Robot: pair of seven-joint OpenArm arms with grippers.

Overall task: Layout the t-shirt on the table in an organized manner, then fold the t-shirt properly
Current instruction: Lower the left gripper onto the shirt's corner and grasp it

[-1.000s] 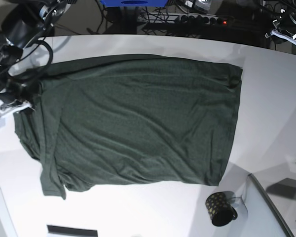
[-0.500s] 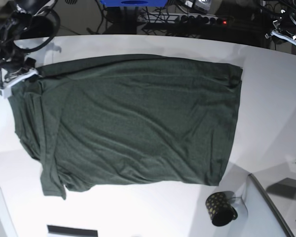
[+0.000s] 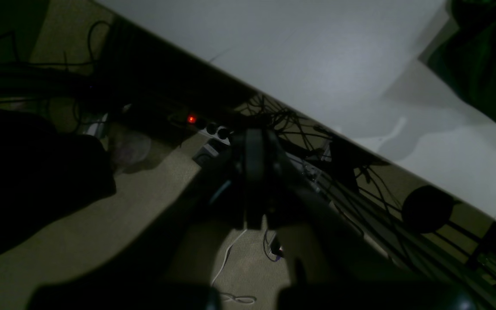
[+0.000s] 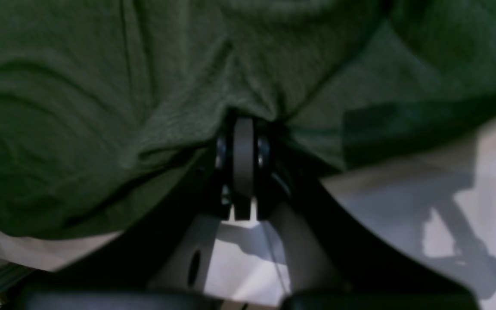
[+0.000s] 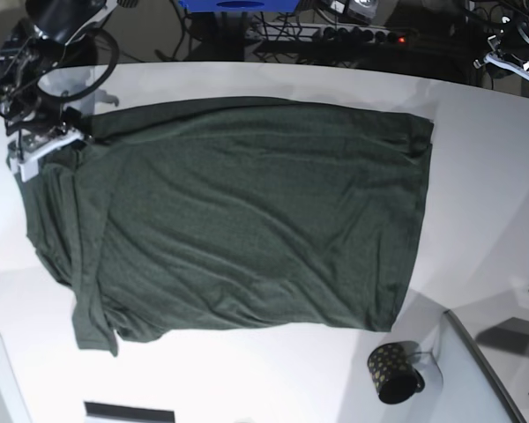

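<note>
Since half a second ago the right gripper has shifted a little toward the middle of the table along the shirt's upper left corner, and the cloth there has moved with it; the rest of the scene is unchanged. At the left of the base view, that gripper sits at the top left corner of the t-shirt. In the right wrist view the right gripper has its jaws clenched on a bunched edge of the green t-shirt, fabric puckering right at the tips. The shirt lies spread wide across the white tabletop, mostly flat with soft wrinkles, its left side gathered into folds. Lower right, a dark gold-dotted mug stands just beside a grey tray-like panel, apart from the shirt's hem. At the far right the left gripper hangs past the table's edge over floor cables, jaws pressed together on nothing.
</note>
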